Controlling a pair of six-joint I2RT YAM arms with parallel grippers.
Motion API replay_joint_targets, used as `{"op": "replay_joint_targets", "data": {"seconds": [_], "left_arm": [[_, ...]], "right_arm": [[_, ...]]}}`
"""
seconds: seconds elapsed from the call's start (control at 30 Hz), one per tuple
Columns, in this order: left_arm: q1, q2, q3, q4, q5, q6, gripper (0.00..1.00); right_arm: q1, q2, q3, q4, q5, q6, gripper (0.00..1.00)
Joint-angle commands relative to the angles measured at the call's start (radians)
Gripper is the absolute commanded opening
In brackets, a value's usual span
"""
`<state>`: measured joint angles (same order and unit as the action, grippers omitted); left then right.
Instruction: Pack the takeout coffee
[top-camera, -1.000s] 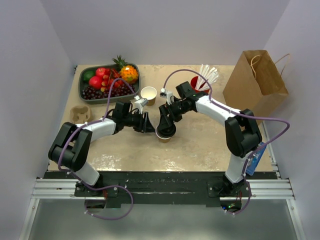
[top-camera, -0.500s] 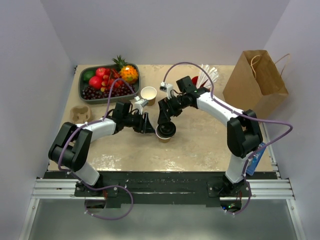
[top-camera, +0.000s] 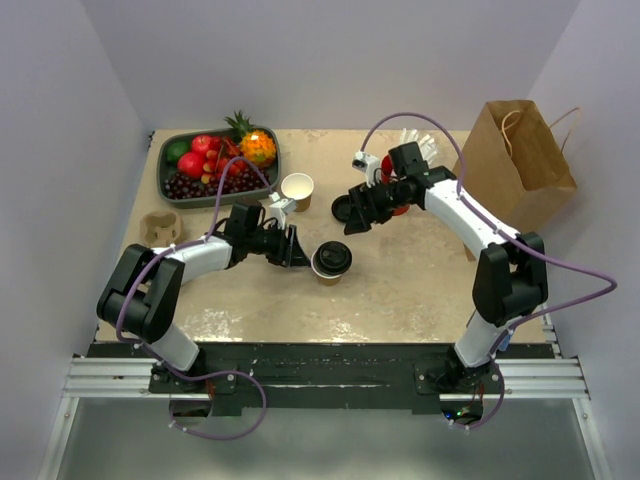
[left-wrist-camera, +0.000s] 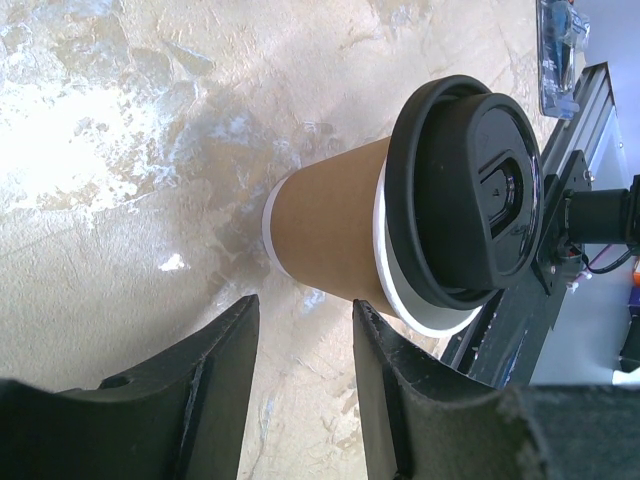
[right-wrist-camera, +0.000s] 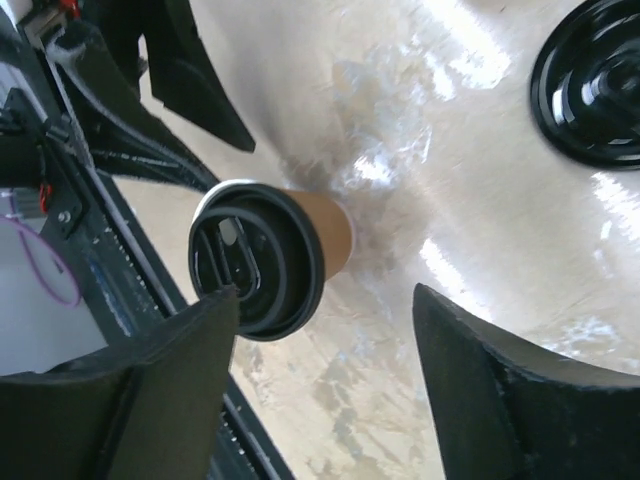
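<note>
Where the table (top-camera: 400, 300) meets the left wall, a tan cup carrier (top-camera: 160, 227) lies flat, with a dark tray of fruit (top-camera: 162, 165) behind it. Next comes the left gripper (top-camera: 297, 252), reaching rightward low over the tabletop, its fingers (left-wrist-camera: 215, 390) only a little way apart and closed on nothing. A lidless paper cup (top-camera: 297, 187) stands behind it. Just past those fingertips, near but apart from them, the takeout coffee (top-camera: 331, 260) stands upright near the middle of the table with its black lid on. Behind and to the right of it is the right gripper (top-camera: 352, 215), its jaws spread wide and empty. Its wrist view shows a loose black lid (right-wrist-camera: 592, 88) lying on the table. A red cup with white straws (top-camera: 420, 145) sits behind that arm, and a brown paper bag (top-camera: 510, 160) stands upright at the far right.
</note>
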<state>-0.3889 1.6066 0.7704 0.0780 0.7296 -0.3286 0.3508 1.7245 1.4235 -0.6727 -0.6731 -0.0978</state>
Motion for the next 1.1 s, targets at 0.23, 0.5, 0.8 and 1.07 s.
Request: {"op": "replay_joint_targets", "data": {"seconds": [0.23, 0.5, 0.8, 1.07], "left_arm": [[-0.001, 0.013, 0.003, 0.031, 0.031, 0.019, 0.47], [-0.001, 0.012, -0.006, 0.043, 0.031, 0.01, 0.47], [-0.001, 0.03, 0.018, 0.048, 0.042, -0.001, 0.47], [-0.001, 0.032, 0.02, 0.048, 0.042, -0.003, 0.47]], "right_arm": [[0.017, -0.02, -0.064, -0.038, -0.098, 0.015, 0.52], [0.053, -0.002, -0.078, -0.034, -0.12, 0.029, 0.51], [0.074, 0.023, -0.069, -0.027, -0.126, 0.044, 0.51], [0.094, 0.027, -0.066, -0.016, -0.137, 0.058, 0.51]]}}
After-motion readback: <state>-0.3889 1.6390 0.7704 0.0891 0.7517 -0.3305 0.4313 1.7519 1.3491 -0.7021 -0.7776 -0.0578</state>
